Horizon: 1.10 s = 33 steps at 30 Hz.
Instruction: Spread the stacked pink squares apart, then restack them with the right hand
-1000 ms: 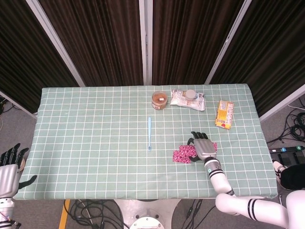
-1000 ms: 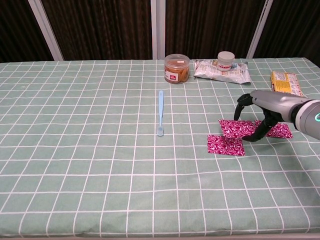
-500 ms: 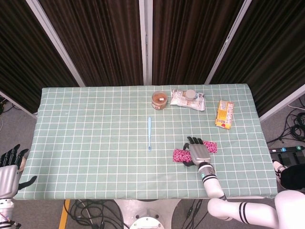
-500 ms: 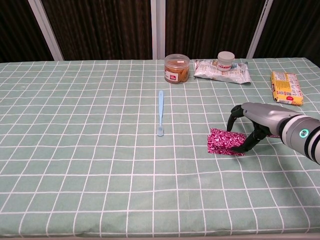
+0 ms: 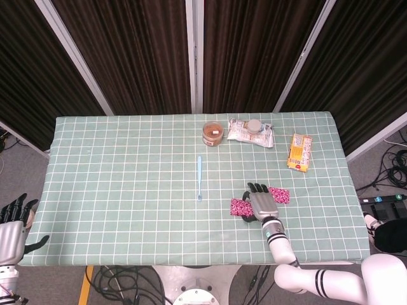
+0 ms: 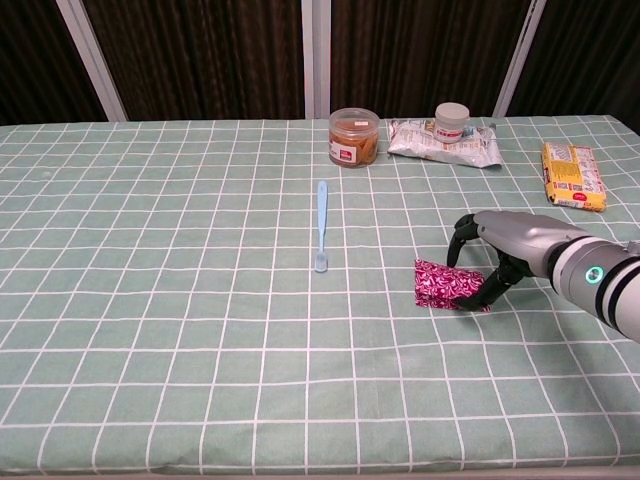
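Two pink patterned squares (image 5: 240, 206) lie stacked at the table's right front, also seen in the chest view as pink squares (image 6: 441, 284). My right hand (image 5: 261, 203) arches over their right side, its fingertips (image 6: 494, 291) pressing on the top one; right hand (image 6: 490, 250) holds it between thumb and fingers. A third pink square (image 5: 280, 195) lies just right of the hand in the head view and is hidden behind the arm in the chest view. My left hand (image 5: 13, 223) hangs off the table's front left corner, fingers spread and empty.
A blue spoon (image 6: 321, 223) lies mid-table. At the back stand a brown jar (image 6: 353, 137), a snack bag with a white cup on it (image 6: 445, 140) and a yellow packet (image 6: 573, 176). A green checked cloth (image 6: 160, 260) covers the table.
My right hand moved left, lowering the middle pink square onto the leftmost one; the two now overlap as a stack. The rightmost square stayed put. The left hand did not move.
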Available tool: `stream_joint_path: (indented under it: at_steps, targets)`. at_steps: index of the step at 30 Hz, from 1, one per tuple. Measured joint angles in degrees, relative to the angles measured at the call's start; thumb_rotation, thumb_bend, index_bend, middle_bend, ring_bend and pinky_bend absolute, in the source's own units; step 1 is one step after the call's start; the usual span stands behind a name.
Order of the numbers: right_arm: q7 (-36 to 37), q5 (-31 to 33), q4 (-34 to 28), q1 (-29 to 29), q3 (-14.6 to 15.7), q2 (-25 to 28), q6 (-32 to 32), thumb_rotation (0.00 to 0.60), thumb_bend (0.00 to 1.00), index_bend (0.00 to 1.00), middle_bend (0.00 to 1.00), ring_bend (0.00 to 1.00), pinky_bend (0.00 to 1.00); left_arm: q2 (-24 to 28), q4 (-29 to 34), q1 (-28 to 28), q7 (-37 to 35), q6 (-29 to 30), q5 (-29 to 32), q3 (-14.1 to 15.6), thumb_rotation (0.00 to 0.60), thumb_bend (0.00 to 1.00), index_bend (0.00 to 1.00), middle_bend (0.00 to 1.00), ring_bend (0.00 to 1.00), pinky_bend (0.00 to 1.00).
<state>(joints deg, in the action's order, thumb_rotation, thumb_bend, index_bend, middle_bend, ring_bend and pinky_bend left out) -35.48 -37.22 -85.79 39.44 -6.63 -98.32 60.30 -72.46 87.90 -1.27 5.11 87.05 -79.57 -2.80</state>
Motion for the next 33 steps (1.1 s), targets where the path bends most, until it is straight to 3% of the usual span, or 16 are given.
stream_joint_path:
  at_steps: [25, 33]
  targets:
    - [-0.6, -0.8, -0.3, -1.3, 0.7, -0.4, 0.7, 0.506, 0.16, 0.33, 0.04, 0.0, 0.0, -0.3, -0.6, 0.1, -0.7, -0.3, -0.1, 0.0, 0.6, 0.17, 0.22, 0.15, 0.11, 0.13]
    - [-0.2, -1.3, -0.7, -2.0, 0.7, -0.1, 1.2, 0.498, 0.17, 0.28, 0.04, 0.0, 0.0, -0.5, -1.1, 0.0, -1.0, -0.3, -0.2, 0.0, 0.6, 0.17, 0.22, 0.15, 0.11, 0.13]
